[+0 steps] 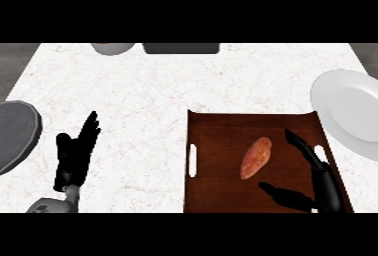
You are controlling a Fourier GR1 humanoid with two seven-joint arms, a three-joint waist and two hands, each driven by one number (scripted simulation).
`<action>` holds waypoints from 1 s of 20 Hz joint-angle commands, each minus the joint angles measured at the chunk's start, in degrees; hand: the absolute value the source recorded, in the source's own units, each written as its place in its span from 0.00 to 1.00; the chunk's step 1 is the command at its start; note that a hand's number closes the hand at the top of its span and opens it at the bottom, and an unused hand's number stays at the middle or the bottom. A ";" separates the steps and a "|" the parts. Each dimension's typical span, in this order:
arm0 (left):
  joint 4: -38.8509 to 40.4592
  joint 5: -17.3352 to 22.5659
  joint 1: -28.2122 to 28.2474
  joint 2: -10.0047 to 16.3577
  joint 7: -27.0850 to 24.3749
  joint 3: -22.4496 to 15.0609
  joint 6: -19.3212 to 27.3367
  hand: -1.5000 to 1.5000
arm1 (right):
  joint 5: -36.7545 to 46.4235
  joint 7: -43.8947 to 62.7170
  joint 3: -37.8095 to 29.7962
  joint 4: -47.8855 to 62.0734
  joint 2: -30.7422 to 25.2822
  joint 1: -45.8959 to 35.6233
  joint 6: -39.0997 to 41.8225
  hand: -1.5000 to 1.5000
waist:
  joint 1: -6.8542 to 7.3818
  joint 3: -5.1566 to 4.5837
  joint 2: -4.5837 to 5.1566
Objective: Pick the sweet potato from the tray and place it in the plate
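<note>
An orange sweet potato [255, 157] lies lengthwise in the middle of a dark brown wooden tray [218, 190]. A white plate [347, 110] sits at the right edge of the counter, just beyond the tray's far right corner. My right hand [319, 185] hovers over the tray's right side, open, fingers stretched toward the far edge and thumb pointing left below the sweet potato; it is a short gap to the right of the sweet potato and does not touch it. My left hand [74, 152] rests open on the counter at the left, fingers up.
A grey round dish [15, 132] is cut off by the left edge. At the counter's far edge stand a grey bowl [112, 48] and a dark rectangular object [181, 48]. White marbled counter [140, 90] lies between the tray and my left hand.
</note>
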 commanded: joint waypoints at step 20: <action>-3.17 -3.29 1.91 -2.39 1.79 1.41 -1.79 0.50 | 13.94 51.19 6.90 -9.39 -8.36 -15.67 30.38 0.00 | 0.57 0.02 0.09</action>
